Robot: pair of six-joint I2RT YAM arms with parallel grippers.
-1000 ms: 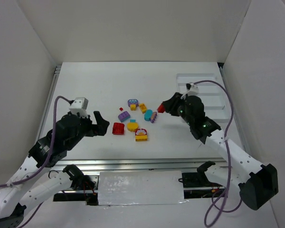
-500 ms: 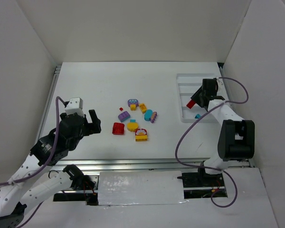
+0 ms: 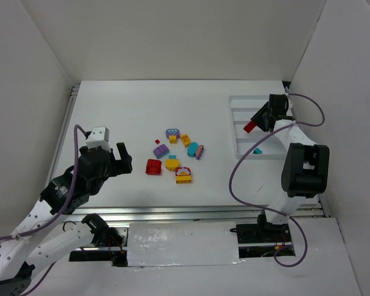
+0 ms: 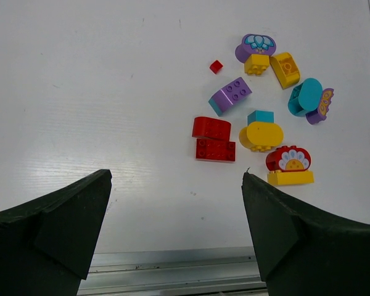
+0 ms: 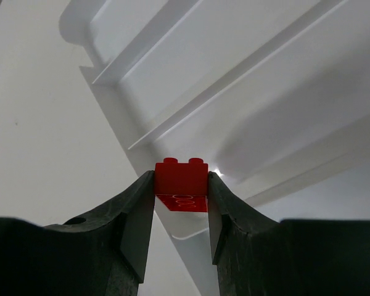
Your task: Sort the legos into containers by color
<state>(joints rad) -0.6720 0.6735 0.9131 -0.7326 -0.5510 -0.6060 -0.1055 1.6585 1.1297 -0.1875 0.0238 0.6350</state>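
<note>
**A:** Where's the red brick (image 5: 181, 185)?

**B:** Pinched in the right gripper (image 3: 254, 123), held over the tray (image 3: 237, 105) near its left wall. The 2 fingers (image 5: 135, 213) press its flat side faces, studs up (a clean, square hold). From the wrist view it hangs about over a divider end, so I can't tell which lane is under it.

**A:** Anything in the tray already?

**B:** 1 teal brick (image 3: 258, 150), in the lane nearest the arms.

**A:** And the left gripper (image 4: 176, 177)?

**B:** Spread wide and holding nothing, above bare table (image 4: 80, 92) just left of the pile (image 4: 259, 117). The rest lie there: yellow, purple, teal, and more red.

**A:** How will these bricks handle?

**B:** I'd judge them light, rigid and slick. They're hard plastic that won't give under the pads, so a skewed pinch could squirt one out sideways. Take the blocky ones by 2 opposite flat walls, as the red one is held. The rounded ones look trickier; grip across their flat faces, not the curve.

**A:** Risks at the tray?

**B:** The walls are low and a light brick bounces. Probably best to let go low, well inside a lane and away from the teal one.
</note>
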